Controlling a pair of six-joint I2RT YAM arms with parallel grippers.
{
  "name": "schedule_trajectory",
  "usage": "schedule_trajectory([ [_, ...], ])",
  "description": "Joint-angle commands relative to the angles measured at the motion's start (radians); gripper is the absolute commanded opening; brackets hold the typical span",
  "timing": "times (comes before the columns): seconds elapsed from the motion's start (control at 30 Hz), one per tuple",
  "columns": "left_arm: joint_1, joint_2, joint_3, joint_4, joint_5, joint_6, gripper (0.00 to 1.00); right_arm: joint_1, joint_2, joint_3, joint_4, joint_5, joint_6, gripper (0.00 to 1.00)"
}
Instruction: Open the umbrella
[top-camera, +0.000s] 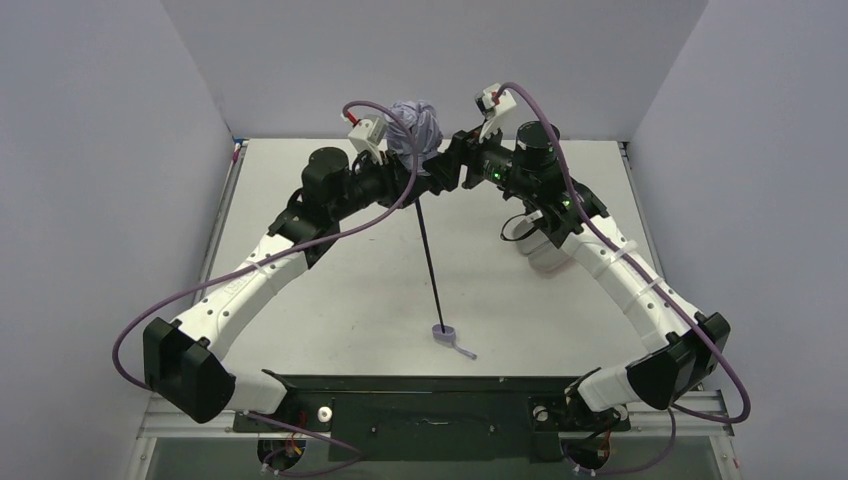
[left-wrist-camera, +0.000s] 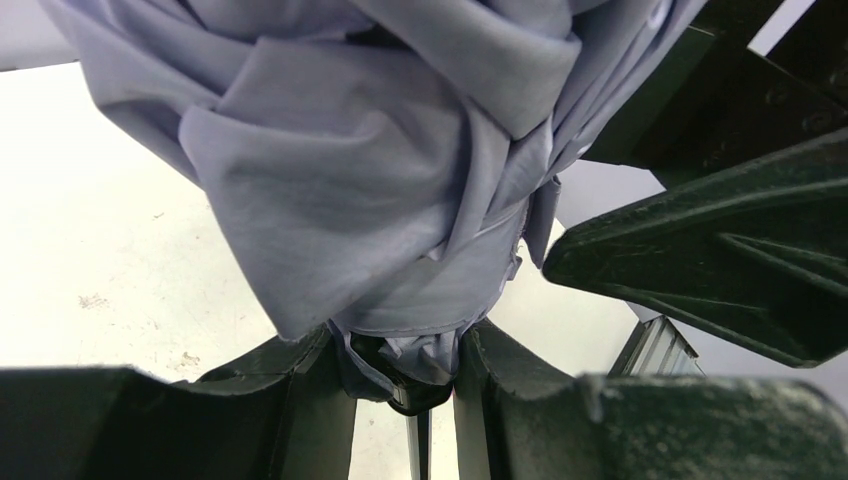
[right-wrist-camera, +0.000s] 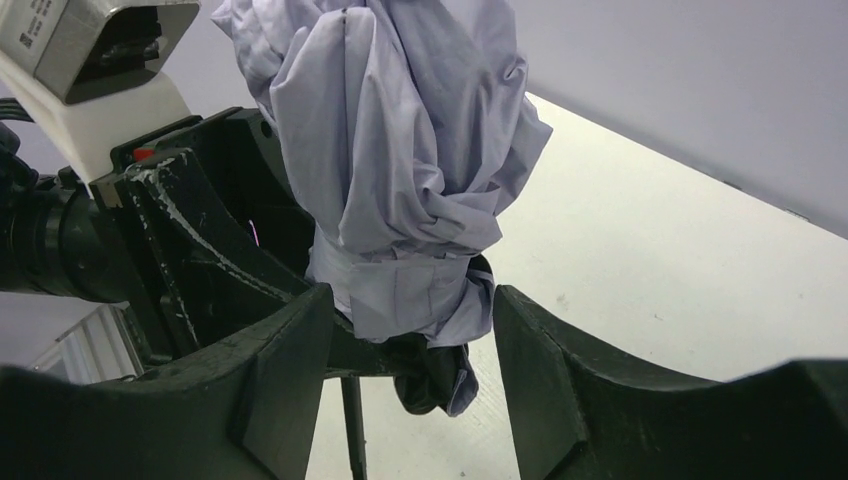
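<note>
Black mount bar (top-camera: 430, 400) sits at the near edge with both arm bases on it. The left arm (top-camera: 250, 275) reaches to far centre. Left gripper (left-wrist-camera: 405, 385): jaws clenched on the neck of the umbrella (top-camera: 428, 245), with fabric and a black part pinched between them just under the bundle. The umbrella stands tilted. Its handle (top-camera: 443, 331) is down on the worktop (top-camera: 330, 300) at near centre, strap trailing right, and its shaft (top-camera: 426, 225) runs long and thin up to the canopy (top-camera: 415, 122), which is raised at far centre between the two wrists. Right gripper (right-wrist-camera: 400, 385): jaws spread either side of the bundle's waist with no squeeze visible, so I read it as released and only bracketing. A pale item (top-camera: 548, 258) on the right is mostly hidden under the right arm (top-camera: 620, 270). Progress, my read: the shaft looks telescoped out, so that part is done. The canopy is not yet spread; it is a tight crumpled wad with a wrap band (right-wrist-camera: 400, 290) round its base. Left to do: free the band, then drive the runner along the shaft until the ribs fan out and lock. Roughly a third done.
</note>
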Motion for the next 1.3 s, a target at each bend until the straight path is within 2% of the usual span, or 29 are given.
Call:
schedule_trajectory([
  [0.0, -0.008, -0.053, 0.013, 0.101, 0.018, 0.017, 0.0, 0.015, 0.013, 0.042, 0.06, -0.014, 0.03, 0.56],
  [0.07, -0.008, -0.055, 0.01, 0.102, 0.021, 0.017, 0.0, 0.023, 0.019, 0.046, 0.056, -0.013, 0.022, 0.56],
  [0.17, -0.008, -0.062, 0.003, 0.109, 0.028, 0.017, 0.0, 0.021, 0.025, 0.047, 0.048, -0.014, 0.011, 0.45],
  [0.43, 0.026, -0.089, -0.037, 0.153, 0.075, -0.003, 0.0, -0.041, 0.025, 0.043, 0.04, -0.076, 0.036, 0.01],
  [0.7, 0.07, -0.094, -0.067, 0.209, 0.138, -0.073, 0.0, -0.107, 0.02, 0.02, 0.055, -0.177, 0.047, 0.0],
  [1.0, 0.157, -0.083, -0.122, 0.358, 0.266, -0.234, 0.0, -0.222, 0.002, -0.069, 0.262, -0.478, 0.213, 0.0],
  [1.27, 0.182, -0.077, -0.15, 0.427, 0.323, -0.308, 0.0, -0.246, -0.011, -0.09, 0.315, -0.552, 0.233, 0.0],
])
